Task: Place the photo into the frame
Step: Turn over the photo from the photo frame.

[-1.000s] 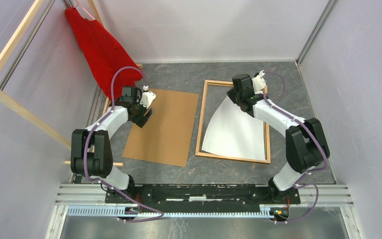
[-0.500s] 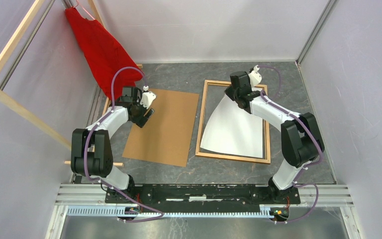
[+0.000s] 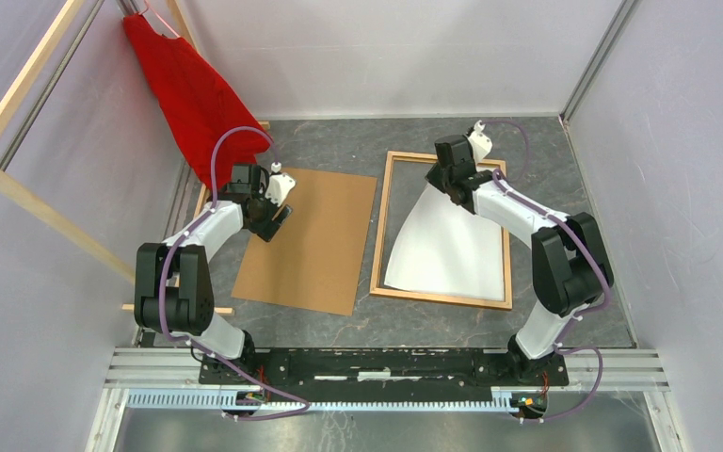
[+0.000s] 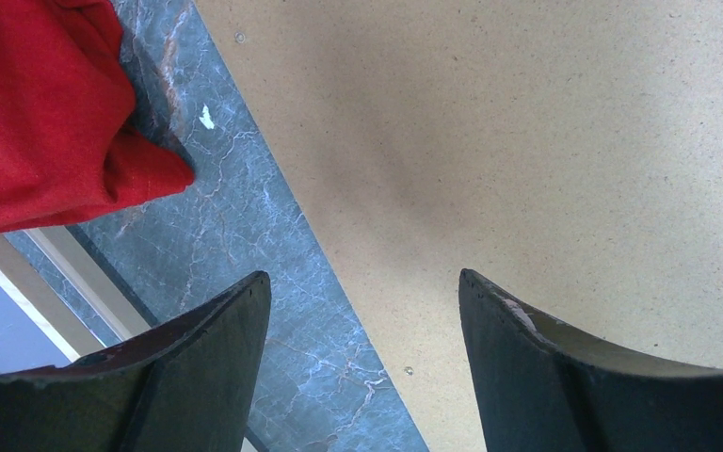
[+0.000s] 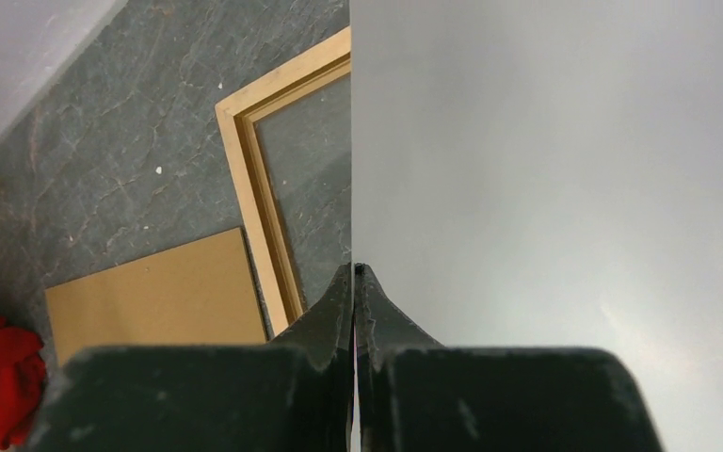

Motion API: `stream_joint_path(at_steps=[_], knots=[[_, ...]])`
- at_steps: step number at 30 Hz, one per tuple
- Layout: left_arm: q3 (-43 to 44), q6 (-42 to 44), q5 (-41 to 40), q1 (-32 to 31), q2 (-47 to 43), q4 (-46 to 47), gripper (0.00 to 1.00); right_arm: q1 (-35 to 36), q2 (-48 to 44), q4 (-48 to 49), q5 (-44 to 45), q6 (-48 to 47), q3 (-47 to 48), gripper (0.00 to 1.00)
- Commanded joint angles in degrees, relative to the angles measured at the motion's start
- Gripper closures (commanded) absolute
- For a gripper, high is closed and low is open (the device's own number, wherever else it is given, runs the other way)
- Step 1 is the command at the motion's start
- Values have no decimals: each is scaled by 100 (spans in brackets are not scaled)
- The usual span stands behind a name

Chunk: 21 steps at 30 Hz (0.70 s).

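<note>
One photo (image 3: 447, 245), one frame (image 3: 382, 226)

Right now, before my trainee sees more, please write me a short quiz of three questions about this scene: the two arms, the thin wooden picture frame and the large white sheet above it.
1. True or false: the left gripper is shut on the flat brown hardboard panel.
2. What does the right gripper pinch? A, the red cloth. B, the far edge of the large photo, which shows its white side. C, the hardboard panel.
3. In a few words: does the photo lie flat inside the thin orange-brown wooden frame?

Key:
1. False. Its jaws stand open over the panel's edge.
2. B.
3. No. Its near edge is down in the frame, but its far end is lifted and curved.
</note>
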Motion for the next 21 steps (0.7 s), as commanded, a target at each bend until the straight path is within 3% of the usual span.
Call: stream_joint_path(at_steps=[1,6,7,9,14,18,21], knots=[[-34,-53,5,-19,4,146,21,-32,188,-259,-53,-488,500,100],[-38,-54,5,-19,-22,139,21,-38,286,-228,-337,-559,501,99],[-40,-53,1,-19,-22,140,20,-36,293,-225,-392,-566,511,95],[-48,-39,5,-19,-22,146,19,-35,313,-232,-453,-645,527,66],[-57,-36,2,-19,-31,145,17,-38,308,-219,-552,-759,599,22],[-49,-35,1,-19,-28,145,16,-35,324,-216,-653,-843,698,3],[-22,-36,6,-19,-9,113,16,-28,343,-235,-723,-942,781,2]])
